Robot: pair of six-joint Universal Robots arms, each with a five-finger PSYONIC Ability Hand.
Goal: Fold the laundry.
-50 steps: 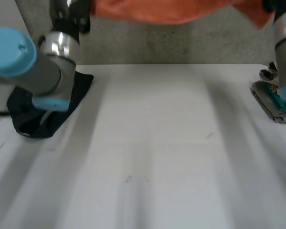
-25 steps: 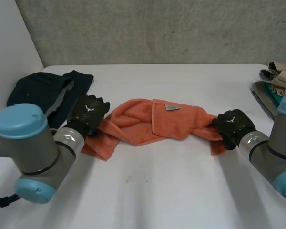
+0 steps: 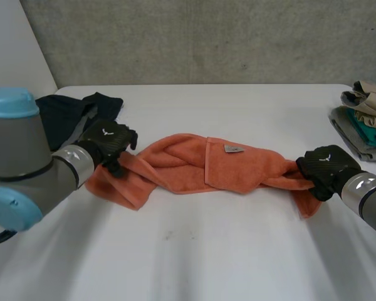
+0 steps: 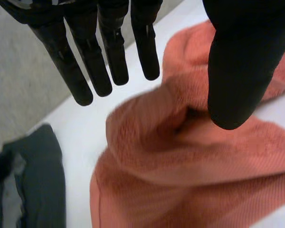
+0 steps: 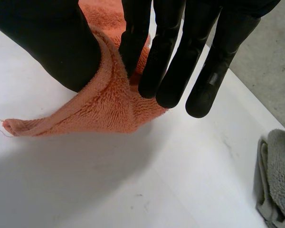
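Observation:
An orange towel (image 3: 194, 166) lies rumpled and stretched in a long band across the white table (image 3: 207, 257). A small grey tag shows on its upper fold. My left hand (image 3: 108, 139) hovers over the towel's left end. In the left wrist view its fingers (image 4: 85, 61) are straight and its thumb stands apart, with the orange towel (image 4: 180, 161) loose beneath them. My right hand (image 3: 326, 166) is at the towel's right end. In the right wrist view its fingers (image 5: 171, 47) and thumb pinch a fold of the orange towel (image 5: 109, 104), and a corner trails on the table.
A dark navy garment (image 3: 69, 113) lies crumpled at the back left, close behind my left hand, and appears in the left wrist view as the dark garment (image 4: 33, 180). A stack of folded clothes (image 3: 363, 125) sits at the table's right edge, beyond my right hand.
A second ago the towel hung high above the table; now it lies flat. My left hand has let go and opened. Both hands have drawn apart, stretching the towel rightward.

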